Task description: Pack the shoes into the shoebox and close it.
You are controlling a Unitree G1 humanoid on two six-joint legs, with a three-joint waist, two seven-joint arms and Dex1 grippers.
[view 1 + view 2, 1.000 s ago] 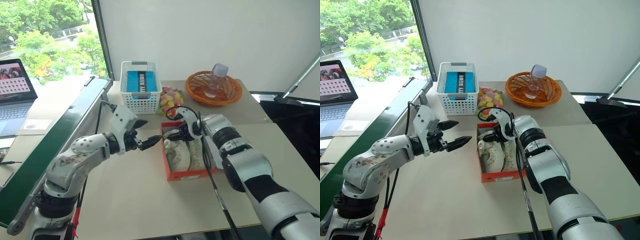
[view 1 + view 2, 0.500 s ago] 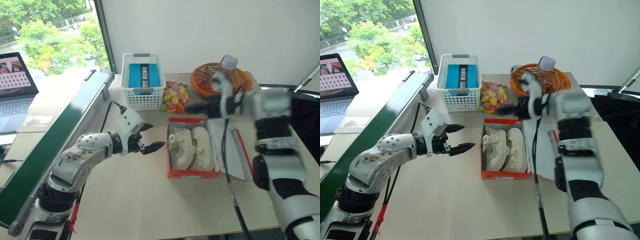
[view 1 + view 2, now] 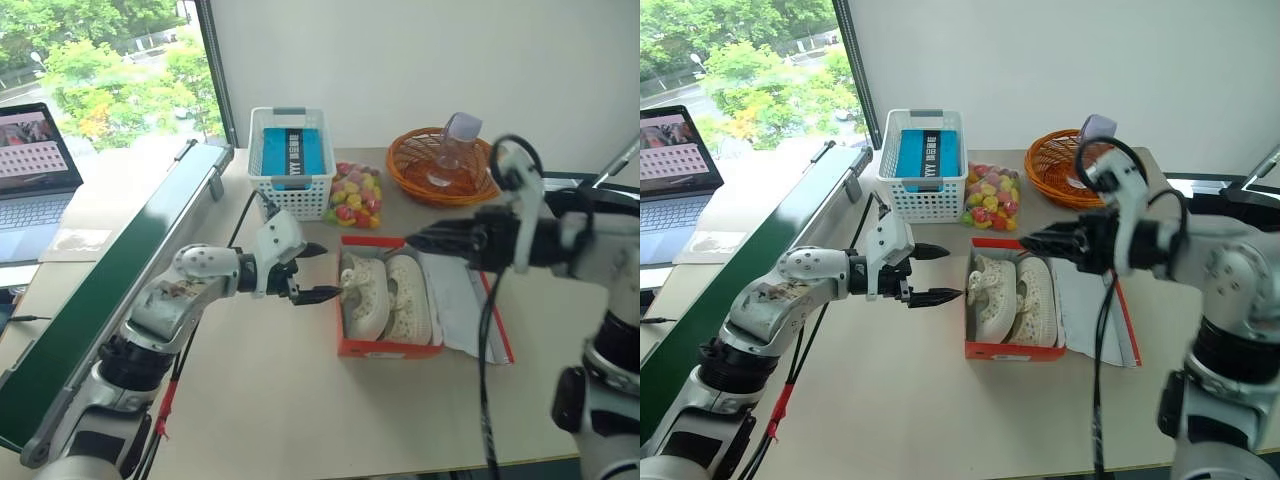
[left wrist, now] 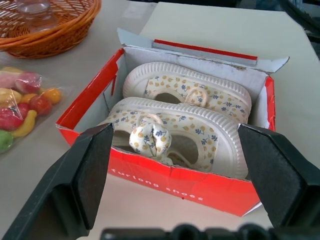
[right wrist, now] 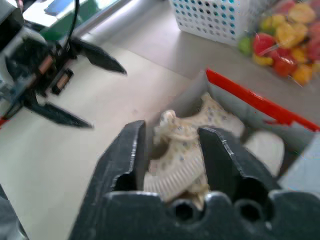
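Left hand is spread wide, just beside the shoebox. Right hand hovers above it, fingers narrowed, gripping nothing. Both shoes lie inside the box, lid flat on the beige desk. Window at left, white wall behind.

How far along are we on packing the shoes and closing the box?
Done: both shoes lie side by side inside the shoebox. In hand: nothing is held. The left gripper hovers open beside the box's left wall, and the right gripper is raised above the box's far end, empty. Left: the lid lies flat on the table to the box's right and needs folding over and pressing shut.
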